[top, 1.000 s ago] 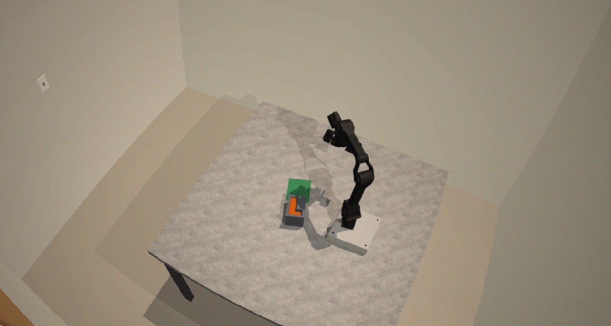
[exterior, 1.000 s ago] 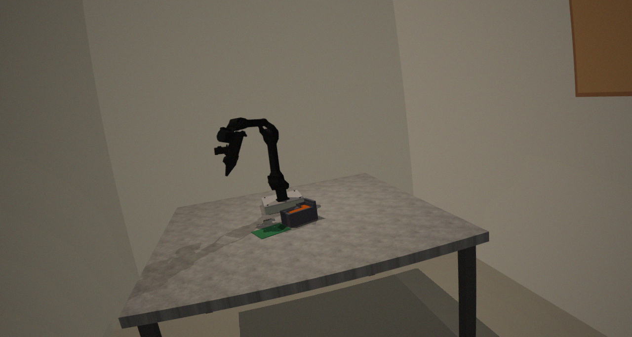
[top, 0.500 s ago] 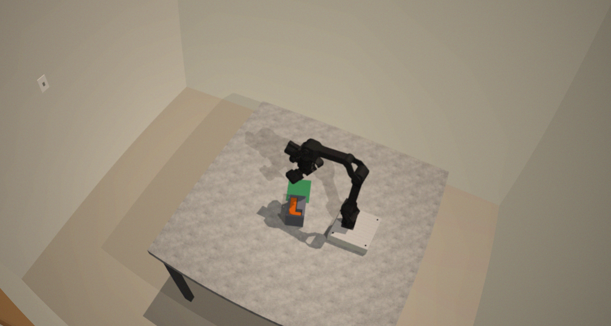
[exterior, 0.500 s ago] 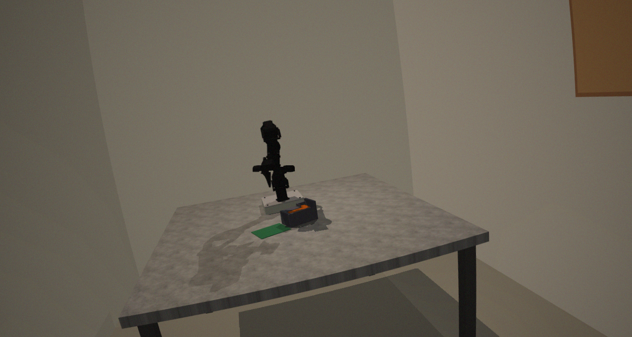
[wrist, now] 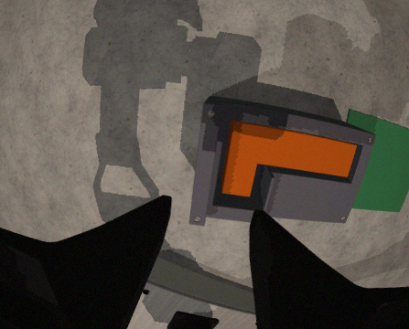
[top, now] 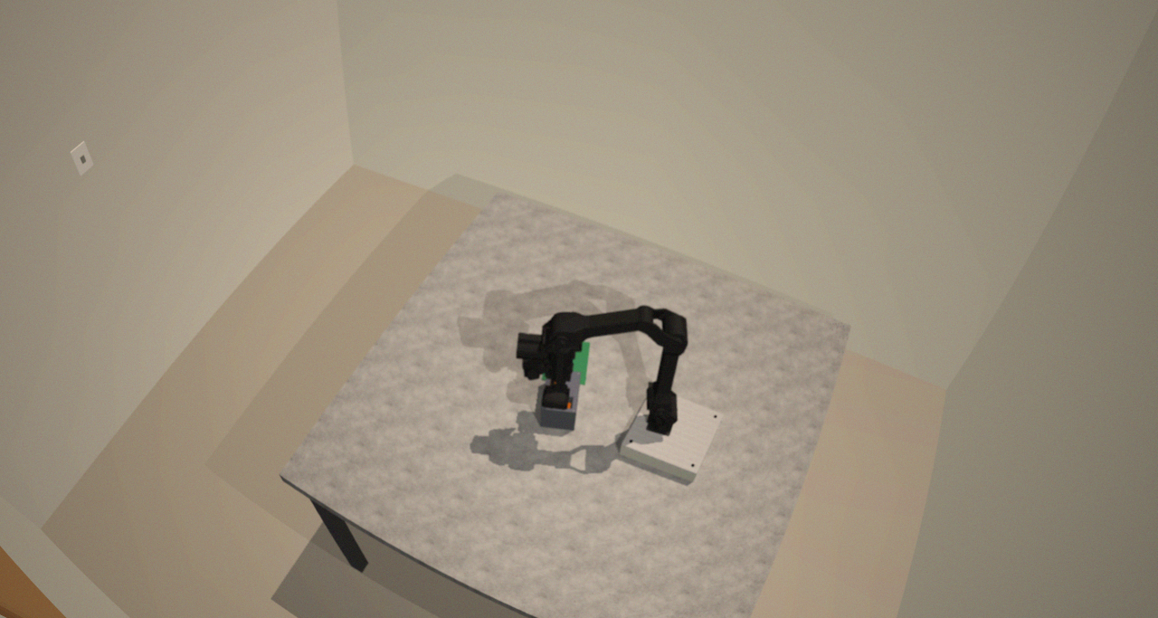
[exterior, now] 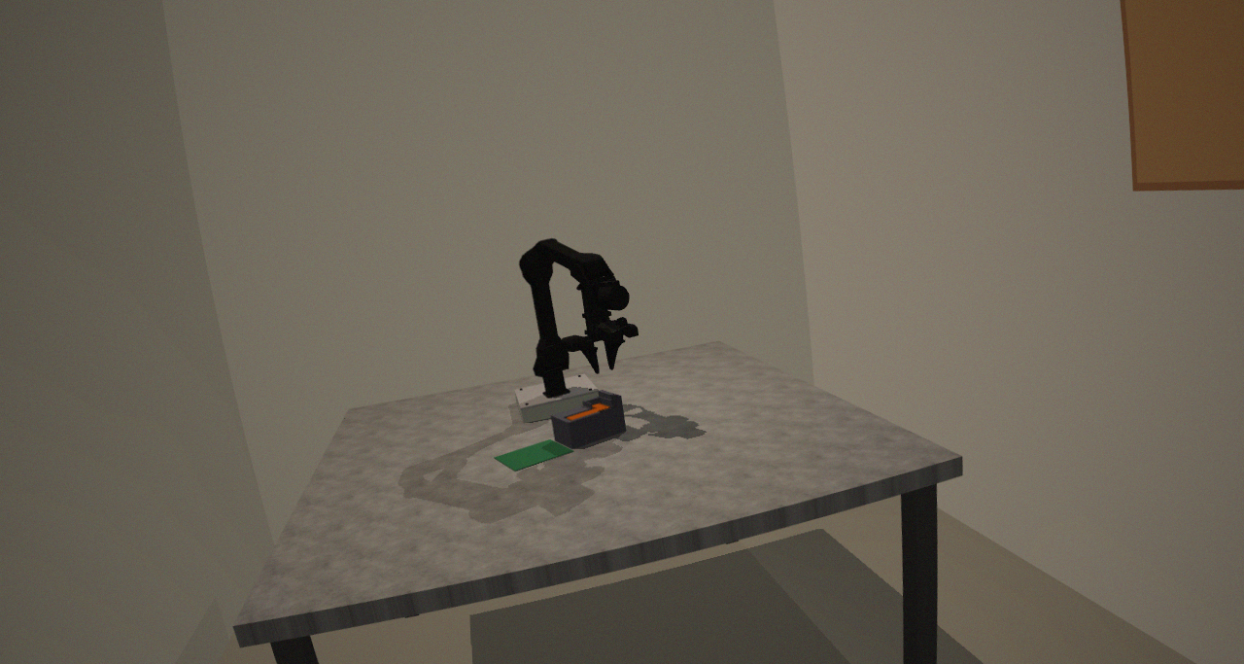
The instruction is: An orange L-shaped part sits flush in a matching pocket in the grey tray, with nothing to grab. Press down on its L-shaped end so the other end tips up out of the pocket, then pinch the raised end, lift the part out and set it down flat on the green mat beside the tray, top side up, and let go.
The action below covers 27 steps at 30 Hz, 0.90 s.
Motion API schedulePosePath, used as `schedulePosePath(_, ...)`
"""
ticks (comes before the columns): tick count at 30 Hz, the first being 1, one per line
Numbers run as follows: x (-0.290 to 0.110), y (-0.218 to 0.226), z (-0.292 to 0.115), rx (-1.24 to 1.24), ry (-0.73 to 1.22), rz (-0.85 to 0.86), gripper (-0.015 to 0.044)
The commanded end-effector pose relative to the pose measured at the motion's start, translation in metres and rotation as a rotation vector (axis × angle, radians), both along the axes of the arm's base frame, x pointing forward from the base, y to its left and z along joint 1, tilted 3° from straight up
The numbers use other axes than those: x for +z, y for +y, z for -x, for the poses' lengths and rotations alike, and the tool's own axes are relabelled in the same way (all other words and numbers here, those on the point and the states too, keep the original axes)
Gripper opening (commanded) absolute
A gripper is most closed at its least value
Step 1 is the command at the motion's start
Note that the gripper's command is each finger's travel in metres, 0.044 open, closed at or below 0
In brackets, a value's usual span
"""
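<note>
Black pincer (exterior: 603, 366) hovering above the dark grey box-shaped tray (exterior: 591, 435), half spread, gripping nothing, both fingers apart from the tray. Orange L-shaped part (wrist: 272, 155) lying flush in its pocket; in the wrist view, long axis running left to right, far tip toward the flat green rectangular mat (wrist: 389, 166), short foot at the left end pointing down toward the fingers. Mat touching the tray's side. Mottled grey stone-look desk (top: 453, 485), dark legs. Beige walls, tan floor.
</note>
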<state>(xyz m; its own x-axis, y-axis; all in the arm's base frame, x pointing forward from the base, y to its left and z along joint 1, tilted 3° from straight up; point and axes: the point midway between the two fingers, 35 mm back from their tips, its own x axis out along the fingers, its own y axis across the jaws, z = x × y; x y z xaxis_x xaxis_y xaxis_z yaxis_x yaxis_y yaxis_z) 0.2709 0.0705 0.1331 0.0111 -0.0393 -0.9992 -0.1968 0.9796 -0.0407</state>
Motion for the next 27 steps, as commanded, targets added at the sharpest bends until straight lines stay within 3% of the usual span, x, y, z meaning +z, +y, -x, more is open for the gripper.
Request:
schedulePosePath(1, -0.008, 0.003, 0.0, 0.017, 0.006, -0.006, 0.018)
schedulePosePath(8, -0.073, 0.0, 0.0, 0.017, 0.006, -0.006, 0.018)
schedulePosePath(27, -0.096, 0.0, 0.0, 0.017, 0.006, -0.006, 0.018)
